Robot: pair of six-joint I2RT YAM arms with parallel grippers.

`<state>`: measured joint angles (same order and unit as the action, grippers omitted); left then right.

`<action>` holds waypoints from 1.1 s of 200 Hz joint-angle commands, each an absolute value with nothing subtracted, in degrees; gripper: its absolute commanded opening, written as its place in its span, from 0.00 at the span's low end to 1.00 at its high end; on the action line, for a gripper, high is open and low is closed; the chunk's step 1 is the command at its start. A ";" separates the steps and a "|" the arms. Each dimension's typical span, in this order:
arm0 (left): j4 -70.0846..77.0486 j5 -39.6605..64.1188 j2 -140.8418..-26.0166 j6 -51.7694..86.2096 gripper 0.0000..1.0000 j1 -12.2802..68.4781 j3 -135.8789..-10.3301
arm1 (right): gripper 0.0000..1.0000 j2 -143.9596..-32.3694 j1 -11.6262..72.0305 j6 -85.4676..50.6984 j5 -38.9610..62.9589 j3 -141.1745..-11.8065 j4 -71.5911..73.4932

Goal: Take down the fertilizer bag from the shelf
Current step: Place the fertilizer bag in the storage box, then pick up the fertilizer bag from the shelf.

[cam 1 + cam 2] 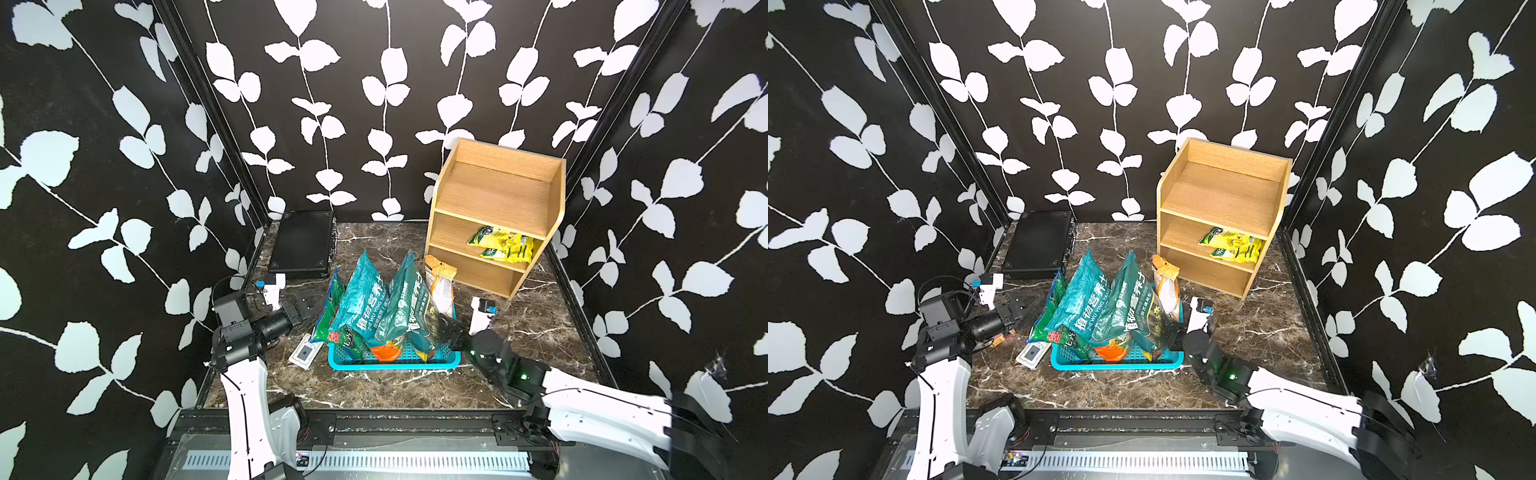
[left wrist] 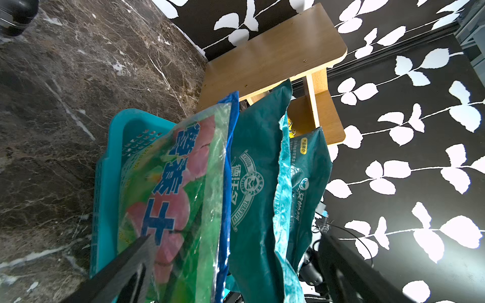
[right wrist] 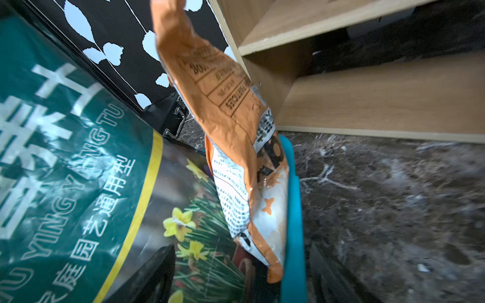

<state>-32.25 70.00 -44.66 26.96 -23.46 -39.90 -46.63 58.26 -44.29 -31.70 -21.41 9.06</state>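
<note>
Plainly, 2 yellow bags point(image 1: 503, 246) lie on the shelf point(image 1: 498, 195).

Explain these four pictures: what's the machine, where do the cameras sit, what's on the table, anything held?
Two white robot arms with two-finger grippers share a marble table. Two pictures look down from overhead; two come from wrist cameras. On the table: a wooden shelf with yellow bags on its middle tier, a blue basket holding upright teal bags, a green bag and an orange bag, and a black case. The left gripper and right gripper stand open at either side of the basket, holding nothing.
</note>
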 commanded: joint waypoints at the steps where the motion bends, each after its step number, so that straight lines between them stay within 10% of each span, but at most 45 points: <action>1: -31.20 70.80 -44.39 26.54 0.99 -23.81 -39.12 | 0.88 -41.50 58.44 -39.56 -36.82 -24.59 -2.27; 107: -31.29 70.97 -44.21 26.45 0.99 -23.77 -39.20 | 0.84 -57.12 26.44 -42.67 -16.00 -39.89 -0.05; 220: -31.20 70.81 -44.31 26.38 0.99 -23.81 -39.29 | 0.71 -69.29 24.48 -38.73 -23.59 -49.82 0.68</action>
<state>-32.21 70.02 -44.66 26.96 -23.46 -39.57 -71.02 24.73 -39.16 -20.08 -47.68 0.64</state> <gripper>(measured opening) 0.987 0.731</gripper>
